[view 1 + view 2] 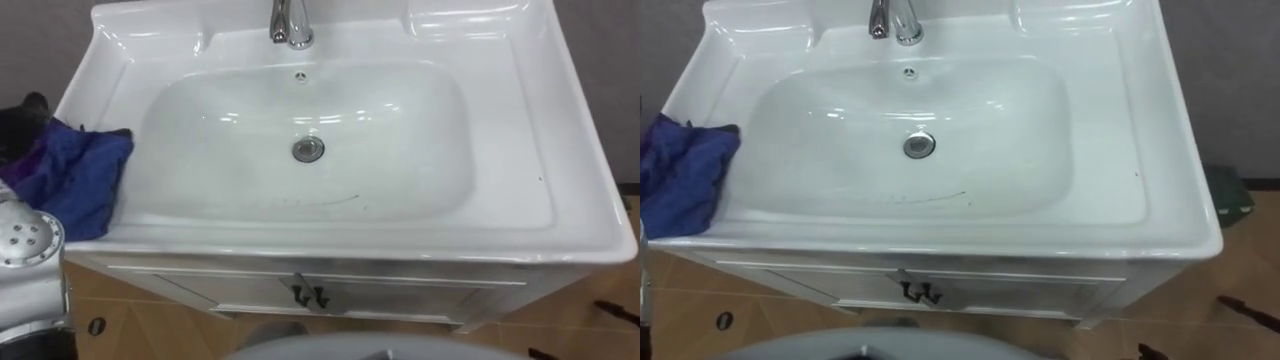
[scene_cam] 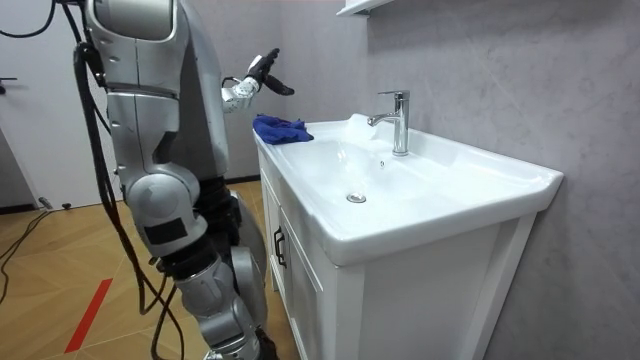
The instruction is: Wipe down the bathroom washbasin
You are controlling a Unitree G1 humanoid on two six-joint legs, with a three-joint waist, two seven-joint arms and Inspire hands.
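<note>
Basin [image 1: 560,180]: white, one-piece top on a white cabinet [image 1: 400,298], set against a grey wall. Robot stands at the front of the cabinet, facing the basin, upright in the room view.

Bowl: drain [image 1: 308,149] at centre, metal. Small overflow hole [image 1: 300,76] in the back wall of the bowl, directly below the faucet [image 1: 290,22]. Faucet chrome, upright on the back ledge, spout over the bowl. A thin dark streak [image 1: 322,201] runs along the front slope of the bowl, between drain and front rim. A small dark speck sits on the flat rim to the right.

Cloth [image 1: 75,180]: blue, crumpled, lying on the basin's left rim, near the front corner. Its right edge reaches the lip of the bowl but stays out of it; its left part hangs past the outer edge. Nothing is holding it.

Left hand [image 2: 260,72]: raised above and behind the cloth, at the basin's left end. Room view shows a clear gap between hand and cloth. Fingers [image 2: 281,88] dark, spread and released, grasping nothing. In the left eye view the same hand [image 1: 25,112] shows as a dark shape at the frame's left edge, just beyond the cloth.

Cabinet: two dark door handles [image 1: 310,295] side by side at the middle, below the front rim. Wood-pattern floor [image 2: 60,250]; a red strip [image 2: 90,315] on it behind the robot.
</note>
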